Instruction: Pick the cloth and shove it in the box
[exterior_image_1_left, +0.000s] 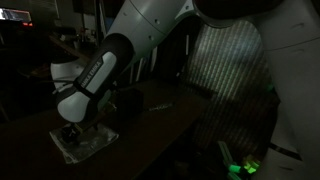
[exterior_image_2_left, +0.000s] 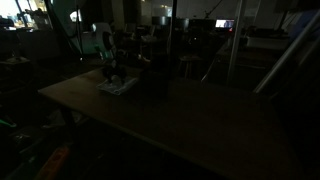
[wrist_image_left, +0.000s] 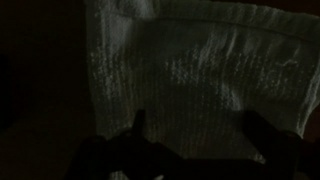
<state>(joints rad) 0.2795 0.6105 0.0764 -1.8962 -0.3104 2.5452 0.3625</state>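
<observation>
Super dark room here, basically just a long wooden table (exterior_image_2_left: 190, 120) with clutter and a few lit screens way in the back. The cloth (exterior_image_1_left: 88, 143) is lying flat on the table near one end, pale and kind of ribbed-looking in the wrist view (wrist_image_left: 190, 70).

The arm (exterior_image_1_left: 110, 60) is bent down right over it, and the gripper (wrist_image_left: 200, 130) hangs just above the fabric. Its claw is released, with the two fingers (wrist_image_left: 140, 128) spread wide and cloth showing between them, nothing pinched yet. So I'd call this the start of the pick: lined up, not grabbed.

Next move, I reckon, is to drop the last bit until the tips press into the fabric, then close to bunch up a fold and lift.

The box is the tricky part. There's a dark blocky shape (exterior_image_2_left: 155, 80) just beside the cloth that might be it, but honestly it's too murky to be sure. If so, it's a short carry and a push down inside.

Labels or writing: there's a dark band on the arm, with "FRANKA EMIKA" on it.
</observation>
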